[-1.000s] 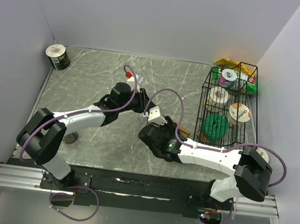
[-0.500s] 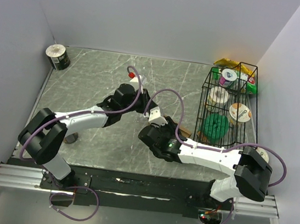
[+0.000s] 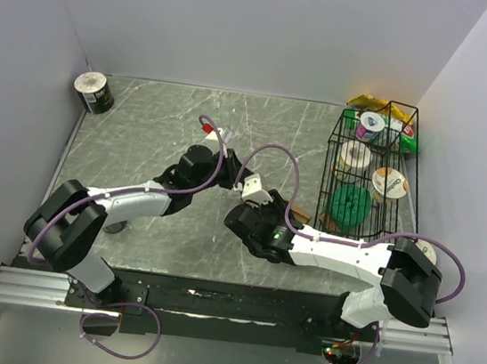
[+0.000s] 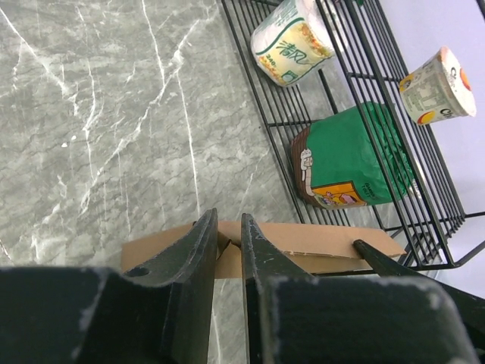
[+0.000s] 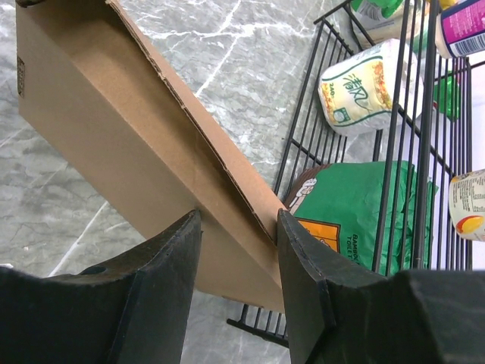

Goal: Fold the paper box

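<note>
- The right gripper (image 5: 236, 220) is clamped across the plain brown cardboard paper box (image 5: 114, 136), which lies just beside the black wire basket (image 3: 326, 175) over the grey marble table (image 4: 98, 114).
- The left gripper (image 4: 229, 221) has its fingers nearly together astride the box's upper edge. I cannot tell whether they pinch it.

One paper box (image 5: 98, 136), one wire basket (image 3: 325, 184), two arms (image 3: 134, 196), perhaps two cups (image 3: 390, 182).
</note>
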